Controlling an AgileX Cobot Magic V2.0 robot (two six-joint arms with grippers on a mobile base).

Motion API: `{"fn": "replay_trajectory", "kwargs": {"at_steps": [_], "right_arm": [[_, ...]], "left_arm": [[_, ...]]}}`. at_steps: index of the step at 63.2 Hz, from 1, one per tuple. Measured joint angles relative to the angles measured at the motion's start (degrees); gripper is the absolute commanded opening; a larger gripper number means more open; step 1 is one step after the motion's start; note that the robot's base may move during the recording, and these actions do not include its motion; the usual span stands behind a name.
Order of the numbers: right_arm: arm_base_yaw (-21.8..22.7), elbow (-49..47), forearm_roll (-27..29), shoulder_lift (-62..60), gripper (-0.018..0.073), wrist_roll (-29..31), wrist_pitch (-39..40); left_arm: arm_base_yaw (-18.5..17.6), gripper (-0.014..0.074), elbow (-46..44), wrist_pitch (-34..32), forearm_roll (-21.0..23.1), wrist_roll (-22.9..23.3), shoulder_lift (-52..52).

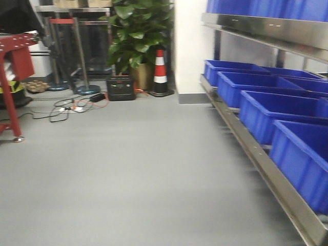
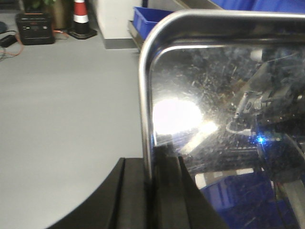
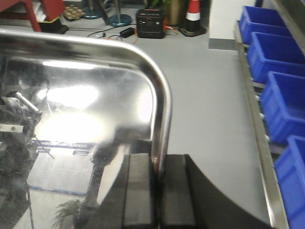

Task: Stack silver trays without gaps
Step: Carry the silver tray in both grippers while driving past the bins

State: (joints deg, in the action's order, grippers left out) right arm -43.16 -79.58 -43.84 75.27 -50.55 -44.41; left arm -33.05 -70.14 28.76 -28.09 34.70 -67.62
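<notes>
In the left wrist view a mirror-shiny silver tray point(image 2: 214, 95) fills the right side, held up above the grey floor. My left gripper point(image 2: 151, 164) is shut on its left rim, one black finger on each side of the edge. The right wrist view shows a silver tray point(image 3: 95, 95) filling the left side, its rounded corner at top. My right gripper point(image 3: 157, 160) is shut on its right rim. Both views show the same tray. Neither a tray nor a gripper appears in the front view.
A steel shelf rail point(image 1: 266, 164) runs along the right with several blue bins point(image 1: 287, 110) on it. Ahead stand a traffic cone point(image 1: 160, 72), a black power box point(image 1: 121, 88) with cables, a plant point(image 1: 138, 36) and a red cart point(image 1: 13, 77) at left.
</notes>
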Motion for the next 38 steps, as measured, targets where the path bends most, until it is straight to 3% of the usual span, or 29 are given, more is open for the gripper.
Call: {"fn": "replay_trajectory", "kwargs": {"at_steps": [38], "right_arm": [[0.0, 0.0, 0.0, 0.0, -0.0078, 0.0, 0.11]], "left_arm": [[0.0, -0.0017, 0.0, 0.0, 0.0, 0.0, 0.09]]}}
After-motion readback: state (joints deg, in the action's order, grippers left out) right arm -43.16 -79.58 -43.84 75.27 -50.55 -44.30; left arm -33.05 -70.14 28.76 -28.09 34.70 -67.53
